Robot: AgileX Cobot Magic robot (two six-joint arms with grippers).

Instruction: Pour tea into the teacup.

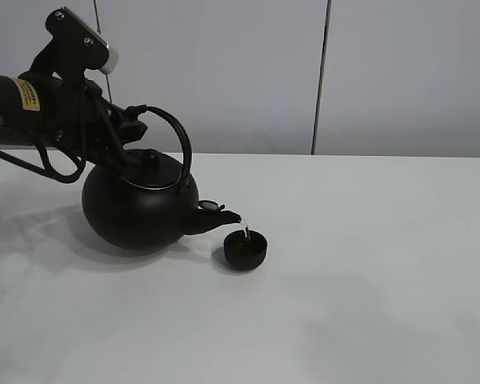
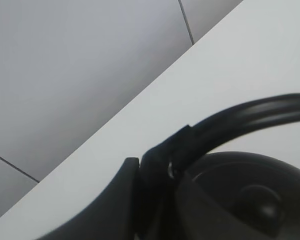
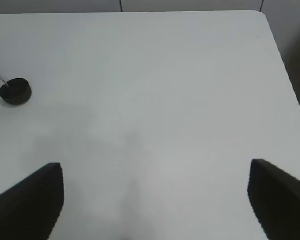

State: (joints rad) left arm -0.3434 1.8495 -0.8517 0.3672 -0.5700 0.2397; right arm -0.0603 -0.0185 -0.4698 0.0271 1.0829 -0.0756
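Pouring is judged to be under way. The kettle [image 1: 136,212] is held by its arched handle [image 1: 178,136] in the left gripper [image 1: 126,126], whose jaws are clamped tight on that handle. The kettle is tipped so that the spout [image 1: 216,216] points right.

The teacup [image 1: 246,248] stands on the table [image 1: 368,304] just right of the kettle, directly under the spout lip. A thin stream of tea [image 1: 245,230] is seen dropping into it.

The cup lies right of and below the clamped jaws, in line with the kettle's handle-to-spout axis, so the left arm is much the nearer. The right gripper [image 3: 157,200] is spread wide and empty, well apart from the cup.

The small mouth leaves little margin, so any sideways drift of the spout is judged likely to spill.
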